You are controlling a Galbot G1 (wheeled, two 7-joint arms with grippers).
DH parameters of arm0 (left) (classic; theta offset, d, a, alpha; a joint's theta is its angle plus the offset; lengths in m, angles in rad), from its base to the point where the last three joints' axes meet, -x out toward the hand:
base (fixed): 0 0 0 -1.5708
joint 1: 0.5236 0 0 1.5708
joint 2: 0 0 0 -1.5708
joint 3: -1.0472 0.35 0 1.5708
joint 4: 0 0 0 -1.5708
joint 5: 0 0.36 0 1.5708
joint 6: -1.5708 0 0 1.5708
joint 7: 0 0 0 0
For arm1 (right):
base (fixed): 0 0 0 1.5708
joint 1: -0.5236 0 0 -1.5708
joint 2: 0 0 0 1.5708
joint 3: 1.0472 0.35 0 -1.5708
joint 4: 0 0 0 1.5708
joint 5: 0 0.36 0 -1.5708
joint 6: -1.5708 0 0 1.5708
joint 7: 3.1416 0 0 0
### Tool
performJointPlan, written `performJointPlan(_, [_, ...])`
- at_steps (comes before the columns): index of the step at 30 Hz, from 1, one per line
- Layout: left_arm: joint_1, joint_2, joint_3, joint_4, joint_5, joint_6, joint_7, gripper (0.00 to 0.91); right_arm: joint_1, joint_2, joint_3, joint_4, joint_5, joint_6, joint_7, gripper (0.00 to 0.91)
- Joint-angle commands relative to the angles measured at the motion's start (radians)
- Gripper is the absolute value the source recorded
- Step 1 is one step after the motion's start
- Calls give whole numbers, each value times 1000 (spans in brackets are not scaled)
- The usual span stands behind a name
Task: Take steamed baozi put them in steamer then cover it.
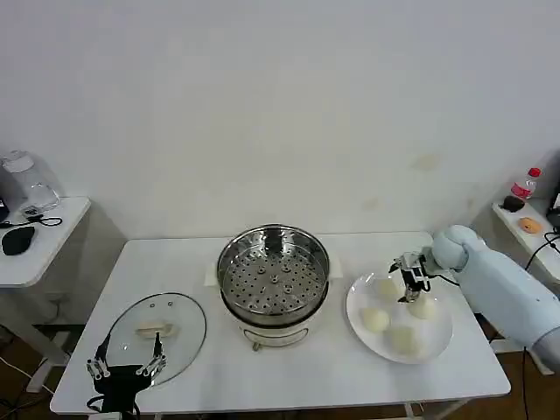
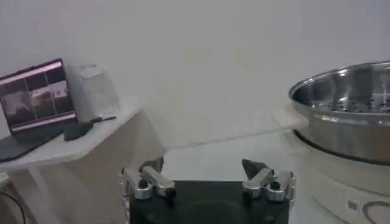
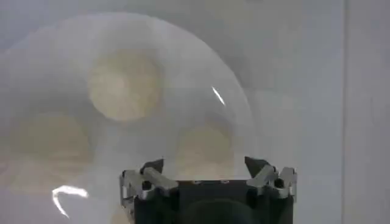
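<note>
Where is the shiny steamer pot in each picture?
Head view: the steamer sits mid-table, between the glass lid and the plate of baozi.
Left wrist view: the steamer fills the right edge, beyond the open left claw.
Right wrist view: no steamer here; the open right claw hangs over the plate.
Shared landmark: the white table, also at and.

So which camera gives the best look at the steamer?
The head view: the whole steamer shows from above, perforated tray empty. The left wrist view catches one side of its rim and base. The right wrist view faces the plate.
</note>
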Motion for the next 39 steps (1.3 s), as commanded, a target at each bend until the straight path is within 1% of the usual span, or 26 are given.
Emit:
performJointPlan(1, [0, 0, -1, 0, 7, -1, 0, 907, 32, 33, -35, -42, -21, -1, -8, 786])
performJointPlan(2, [1, 1, -1, 0, 7, -2, 0, 907, 31, 33, -35, -44, -21, -1, -4, 776])
performJointPlan(3, [1, 1, -1, -1, 7, -3, -1, 907, 30, 37, -33, -50, -25, -1, 7, 715])
performJointPlan(4, [1, 1, -1, -2, 7, -3, -1, 907, 29, 40, -31, -53, -28, -1, 7, 695])
performJointPlan(5, [0, 1, -1, -2, 6, -3, -1, 907, 28, 44, -29, -58, -26, -1, 8, 655])
performJointPlan(7, [0, 0, -1, -3, 6, -3, -2, 907, 26, 50, -26, -64, -28, -1, 11, 625])
performJointPlan(9, [0, 1, -2, -2, 6, -3, -3, 907, 25, 57, -24, -71, -33, -1, 13, 625])
performJointPlan(15, [2, -3, 0, -5, 4, -3, -6, 907, 24, 54, -30, -64, -32, -4, 10, 554])
performJointPlan(17, [2, -4, 2, -5, 4, -3, -6, 907, 24, 51, -30, -62, -31, -3, 10, 544])
performJointPlan(20, [5, -4, 4, -8, 4, -3, -7, 907, 32, 33, -28, -35, -16, -2, 7, 554])
performJointPlan(23, [5, -2, 3, -7, 2, -3, -8, 907, 60, 0, -34, 26, 40, -6, 0, 554])
performJointPlan(26, [2, 2, 1, -1, -7, -2, -9, 907, 127, -48, -81, 113, 99, -7, -5, 554])
performJointPlan(28, [-2, 4, 2, 4, -9, -3, -11, 907, 197, -82, -122, 165, 149, -6, -5, 554])
performJointPlan(30, [-5, 3, 3, 8, -8, -7, -18, 907, 257, -97, -146, 206, 184, -9, -3, 554])
performJointPlan(31, [-8, 0, 3, 9, -5, -16, -24, 907, 319, -104, -162, 231, 233, -11, -3, 554])
performJointPlan(34, [-10, 0, 4, 9, -5, -17, -24, 907, 433, -89, -234, 259, 294, -22, -6, 554])
performJointPlan(39, [-9, 3, 8, 4, -5, -16, -23, 907, 594, -17, -353, 260, 360, -16, -9, 554])
